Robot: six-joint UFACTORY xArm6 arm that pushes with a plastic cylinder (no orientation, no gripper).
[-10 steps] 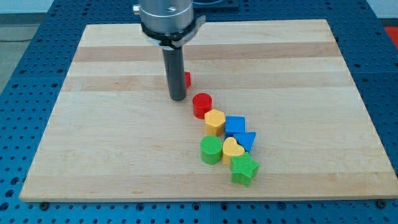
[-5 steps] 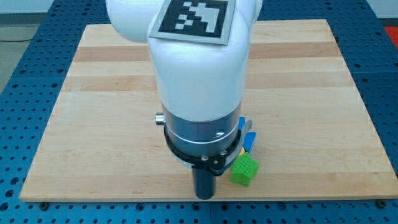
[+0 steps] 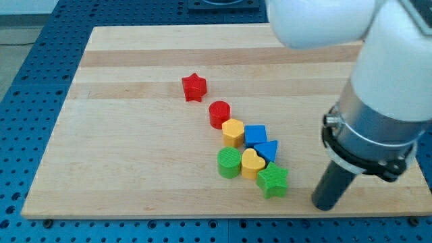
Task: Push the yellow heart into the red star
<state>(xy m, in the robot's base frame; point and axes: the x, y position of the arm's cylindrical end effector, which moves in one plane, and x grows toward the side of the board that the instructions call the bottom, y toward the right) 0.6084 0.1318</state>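
The yellow heart (image 3: 252, 162) lies low in a cluster at the board's middle, touching the green cylinder (image 3: 229, 163) on its left and the green star (image 3: 273, 180) at its lower right. The red star (image 3: 194, 87) sits apart, up and to the view's left of the cluster. My tip (image 3: 327, 205) rests on the board near the bottom edge, to the view's right of the green star, with a clear gap between them. The arm covers the view's upper right.
A red cylinder (image 3: 219, 113) and a yellow hexagonal block (image 3: 233, 131) lie between the heart and the red star; a blue cube lies above the heart and a blue triangle to its upper right. The board's bottom edge (image 3: 223, 216) runs just below my tip.
My tip went from beside the red star down to the bottom edge left of the green star, then swung right. The green star has shifted slightly right.
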